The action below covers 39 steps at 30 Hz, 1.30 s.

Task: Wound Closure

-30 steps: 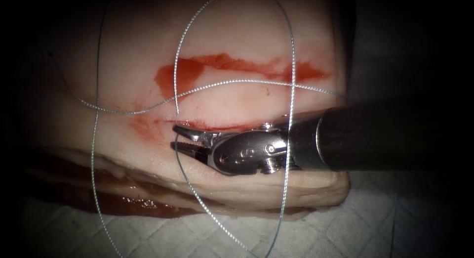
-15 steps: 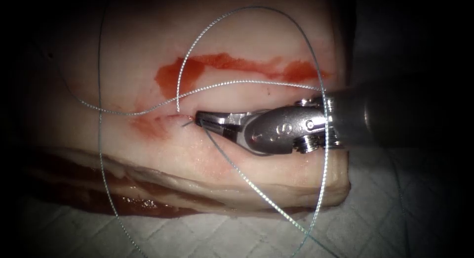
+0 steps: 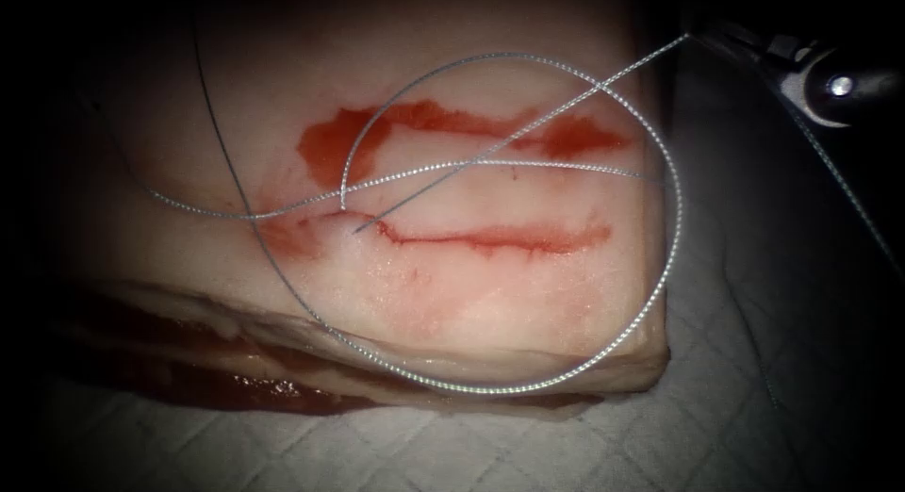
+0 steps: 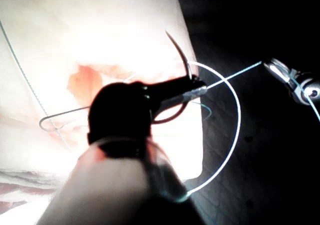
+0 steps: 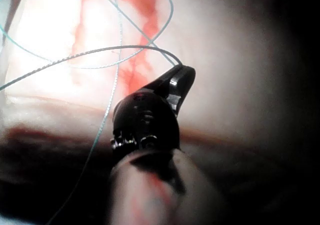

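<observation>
Right tool [image 3: 702,38]: seen in the endoscope view at the upper right, off the tissue's right edge and well apart from the cut. Its jaws are closed on the thread, which runs taut from the tips down and left to the cut's left end. In the right wrist view the same tool [image 5: 179,75] has its jaws pressed together with the thread leaving at the tip.

Left tool [image 4: 197,90]: seen in its own wrist view, jaws clamped on the needle near the middle of its curve, just off the tissue's edge.

Needle [image 4: 181,60]: curved and dark, held clear of the tissue, not in it. One end rises above the jaws; the rest of the arc curls under them.

Thread [image 3: 677,209]: one wide loop sweeps from the cut's left end up over the red fluid, round past the tissue's right edge and back along the front face. A second strand lies across the tissue from left to right, above the cut. A darker strand drops from the top left and crosses toward the front edge.

Cut [image 3: 490,236]: a thin red line across the tissue, with the thread entering at its left end.

Tissue [image 3: 283,96]: pale pork belly resting on a white quilted pad [image 3: 471,454].

Red fluid [image 3: 330,148]: a smeared band above the cut.
</observation>
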Available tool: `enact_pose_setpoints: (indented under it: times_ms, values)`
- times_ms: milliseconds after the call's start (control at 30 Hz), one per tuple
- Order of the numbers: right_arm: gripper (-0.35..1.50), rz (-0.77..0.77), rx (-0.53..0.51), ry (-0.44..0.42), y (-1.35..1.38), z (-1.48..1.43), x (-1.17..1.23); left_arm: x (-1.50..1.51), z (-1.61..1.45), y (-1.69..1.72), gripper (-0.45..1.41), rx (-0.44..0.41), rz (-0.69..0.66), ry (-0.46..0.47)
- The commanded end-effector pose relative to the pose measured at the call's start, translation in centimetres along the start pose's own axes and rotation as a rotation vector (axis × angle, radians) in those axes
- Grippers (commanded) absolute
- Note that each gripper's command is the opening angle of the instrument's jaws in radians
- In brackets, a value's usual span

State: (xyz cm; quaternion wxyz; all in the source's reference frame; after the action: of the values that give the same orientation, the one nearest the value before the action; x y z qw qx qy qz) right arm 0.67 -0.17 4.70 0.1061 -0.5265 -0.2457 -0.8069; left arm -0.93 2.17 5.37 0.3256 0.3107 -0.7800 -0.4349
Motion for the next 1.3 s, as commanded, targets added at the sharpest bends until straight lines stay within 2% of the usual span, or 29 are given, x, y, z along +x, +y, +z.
enact_pose_setpoints:
  times_ms: [33, 200, 433, 700, 833, 900, 933, 1000, 1033, 1100, 1133, 1167, 1200, 1233, 1267, 1300]
  values:
    - [-0.35, -0.010, 0.024, 0.005, -0.18, -0.06, 0.07, 0.03, 0.03, 0.06, -0.45, 0.002, 0.000, 0.000]
    - [-0.35, -0.015, 0.119, 0.019, -0.63, -0.41, 0.13, 0.03, 0.03, 0.06, -0.45, 0.002, 0.000, 0.000]
    - [-0.35, -0.034, 0.223, 0.049, -1.09, -0.79, 0.21, 0.03, 0.03, 0.06, -0.45, 0.002, 0.000, 0.000]
    - [-0.35, -0.062, 0.323, 0.141, -1.49, -1.20, 0.36, 0.02, 0.03, 0.06, -0.45, 0.002, -0.001, 0.001]
    - [-0.35, -0.078, 0.333, 0.155, -1.49, -1.22, 0.40, 0.03, 0.03, 0.06, -0.45, 0.002, -0.001, 0.001]
    - [-0.35, -0.081, 0.287, 0.126, -1.38, -1.08, 0.34, 0.03, 0.03, 0.06, -0.45, 0.002, -0.001, 0.001]
    - [-0.35, -0.031, 0.261, 0.118, -1.30, -0.99, 0.31, 0.02, 0.03, 0.06, -0.45, 0.002, -0.001, 0.001]
    - [-0.35, 0.143, 0.220, 0.081, -0.93, -0.75, 0.24, 0.02, 0.03, 0.06, -0.45, 0.002, -0.001, 0.001]
    - [-0.28, 0.191, 0.203, 0.069, -0.72, -0.65, 0.22, 0.02, 0.03, 0.07, -0.45, 0.002, -0.001, 0.001]
    - [0.07, 0.229, 0.118, 0.023, -0.14, -0.39, 0.19, 0.02, 0.03, 0.07, -0.45, 0.002, -0.001, 0.001]
    - [0.36, 0.226, 0.067, 0.010, 0.10, -0.28, 0.18, 0.02, 0.03, 0.07, -0.45, 0.002, -0.001, 0.001]
    - [0.83, 0.222, -0.003, -0.007, 0.40, -0.14, 0.16, 0.02, 0.03, 0.07, -0.45, 0.002, -0.001, 0.001]
    - [1.10, 0.232, -0.057, -0.021, 0.60, -0.05, 0.15, 0.02, 0.03, 0.07, -0.45, 0.002, -0.001, 0.001]
    - [1.21, 0.269, -0.106, -0.030, 0.80, 0.04, 0.14, 0.02, 0.03, 0.07, -0.45, 0.002, -0.001, 0.001]
    - [1.35, 0.283, -0.200, -0.065, 1.17, 0.14, 0.12, 0.02, 0.03, 0.06, -0.45, 0.002, -0.001, 0.001]
    - [1.35, 0.283, -0.200, -0.065, 1.17, 0.14, 0.12, 0.02, 0.03, 0.06, -0.45, 0.002, -0.001, 0.001]
